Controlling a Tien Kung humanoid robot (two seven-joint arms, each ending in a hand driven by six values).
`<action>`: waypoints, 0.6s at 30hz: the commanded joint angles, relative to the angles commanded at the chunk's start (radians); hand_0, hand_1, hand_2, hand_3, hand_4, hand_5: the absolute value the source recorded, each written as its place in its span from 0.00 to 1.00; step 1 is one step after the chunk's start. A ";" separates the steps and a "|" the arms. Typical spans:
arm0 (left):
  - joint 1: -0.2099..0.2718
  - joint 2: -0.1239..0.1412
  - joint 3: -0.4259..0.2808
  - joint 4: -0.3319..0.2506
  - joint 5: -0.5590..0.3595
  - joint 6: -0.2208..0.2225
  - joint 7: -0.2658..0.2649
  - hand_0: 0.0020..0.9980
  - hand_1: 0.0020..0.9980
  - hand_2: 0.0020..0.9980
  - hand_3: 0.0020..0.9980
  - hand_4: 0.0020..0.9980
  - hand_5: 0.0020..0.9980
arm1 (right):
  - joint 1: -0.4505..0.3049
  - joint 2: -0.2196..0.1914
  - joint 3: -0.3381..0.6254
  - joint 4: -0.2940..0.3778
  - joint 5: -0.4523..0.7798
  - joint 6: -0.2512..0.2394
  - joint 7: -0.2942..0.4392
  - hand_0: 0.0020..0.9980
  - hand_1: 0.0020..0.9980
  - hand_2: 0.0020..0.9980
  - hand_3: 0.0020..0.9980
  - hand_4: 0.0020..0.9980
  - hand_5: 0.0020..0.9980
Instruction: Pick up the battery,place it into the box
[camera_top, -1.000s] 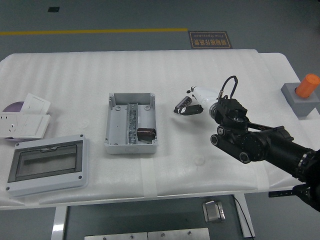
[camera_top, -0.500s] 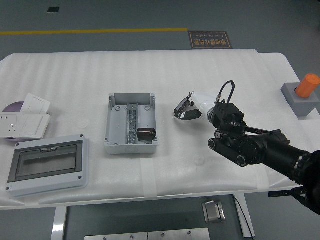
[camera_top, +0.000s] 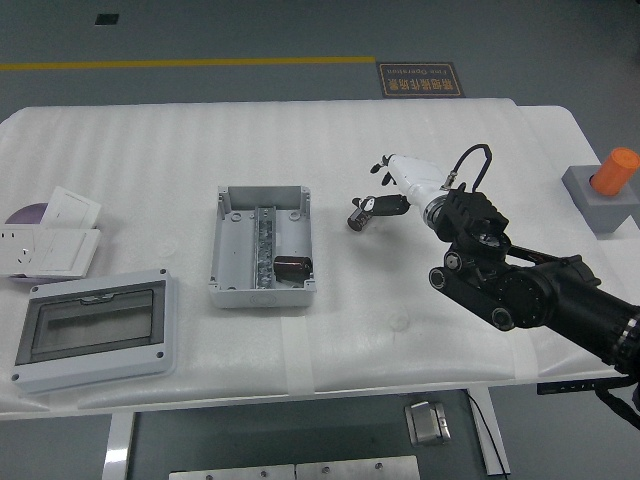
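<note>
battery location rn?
In the head view the battery lies inside the open grey box, at its near right corner, left of centre on the table and well left of the right robot hand.

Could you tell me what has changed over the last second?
The right hand has lifted and pulled back slightly toward the table's far side, holding nothing I can make out. The battery stays inside the open box, and the cover and the socket plates are unmoved.
</note>
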 joint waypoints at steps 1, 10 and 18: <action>0.000 0.000 0.000 0.000 0.000 0.000 0.000 0.65 0.67 0.59 0.62 0.74 0.45 | -0.001 -0.001 0.008 0.021 -0.014 0.001 -0.003 0.55 0.64 0.58 0.75 0.81 0.52; -0.004 0.000 0.005 0.000 0.002 0.000 0.000 0.65 0.67 0.59 0.62 0.74 0.45 | 0.025 0.021 0.002 -0.011 -0.020 0.088 -0.034 0.57 0.65 0.62 0.76 0.82 0.54; -0.006 0.000 0.014 0.000 0.000 0.000 0.000 0.65 0.67 0.59 0.62 0.74 0.45 | 0.047 0.037 -0.015 -0.119 0.050 0.201 -0.058 0.69 0.77 0.78 0.89 1.00 0.71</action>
